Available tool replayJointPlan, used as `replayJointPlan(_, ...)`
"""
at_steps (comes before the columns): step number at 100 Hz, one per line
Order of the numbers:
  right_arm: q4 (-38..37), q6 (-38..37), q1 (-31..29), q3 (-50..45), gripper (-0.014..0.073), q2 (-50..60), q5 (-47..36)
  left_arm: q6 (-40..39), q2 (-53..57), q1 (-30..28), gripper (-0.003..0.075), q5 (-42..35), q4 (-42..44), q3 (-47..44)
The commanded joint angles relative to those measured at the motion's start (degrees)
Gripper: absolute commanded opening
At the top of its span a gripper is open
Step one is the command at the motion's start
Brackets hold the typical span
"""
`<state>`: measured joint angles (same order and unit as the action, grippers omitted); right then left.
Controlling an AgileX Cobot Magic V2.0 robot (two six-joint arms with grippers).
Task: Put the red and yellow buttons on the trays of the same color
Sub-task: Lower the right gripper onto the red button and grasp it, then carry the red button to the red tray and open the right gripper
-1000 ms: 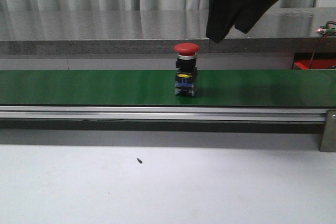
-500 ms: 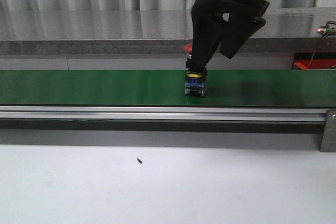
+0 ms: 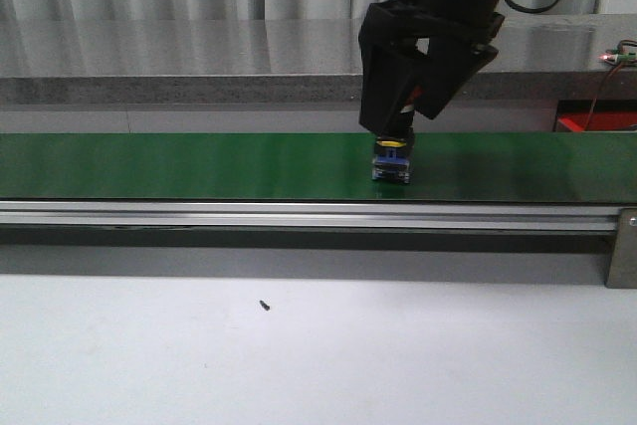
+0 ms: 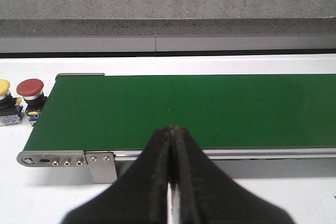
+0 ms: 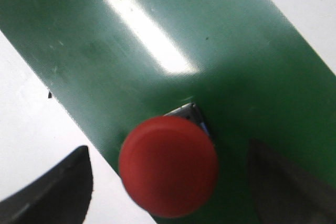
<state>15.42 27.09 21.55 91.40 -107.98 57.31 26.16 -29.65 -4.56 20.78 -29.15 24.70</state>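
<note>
My right gripper [image 3: 398, 131] hangs over the green belt [image 3: 199, 166], straddling a red button [image 5: 168, 166] that stands upright on it. My two fingers [image 5: 58, 190] are spread wide, one on each side of the red cap with green belt showing between each finger and the cap, so nothing is clamped. From the front, the gripper body hides the cap and only the button's blue and yellow base [image 3: 391, 161] shows below it, resting on the belt about midway between its near and far edges.

The belt's near side is bordered by a silver rail [image 3: 299, 214]. In front of that lies the white table [image 3: 398, 345], bare apart from one small dark speck [image 3: 265, 305]. Behind the belt runs a grey ledge [image 3: 149, 57], and a red tray corner [image 3: 595, 123] peeks out at the far right.

My left gripper [image 4: 171, 182] is pressed closed with nothing between its fingers, hovering just off the near rail, facing across the belt. Past the belt's end in that view, two more buttons stand side by side on the white surface: a second red button [image 4: 30, 88] right beside the belt's end, and a yellow button [image 4: 3, 87] next to it, cut off by the picture's edge.

Count: two red buttons, one yellow, one tray partly seen.
</note>
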Motion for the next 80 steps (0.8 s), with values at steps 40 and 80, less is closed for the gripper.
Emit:
replayJointPlan(40, 1.2, 0.5, -2.5, 1.8, 0.0106, 4.1, -1.5, 0.0, -0.1, 0.5, -0.002, -3.8, -1.2, 1.6)
replayJointPlan(80, 0.9, 0.5, -18.7, 1.8, 0.0107, 11.2, -5.1, 0.0, -0.1, 0.5, -0.002, -3.8, -1.2, 1.6)
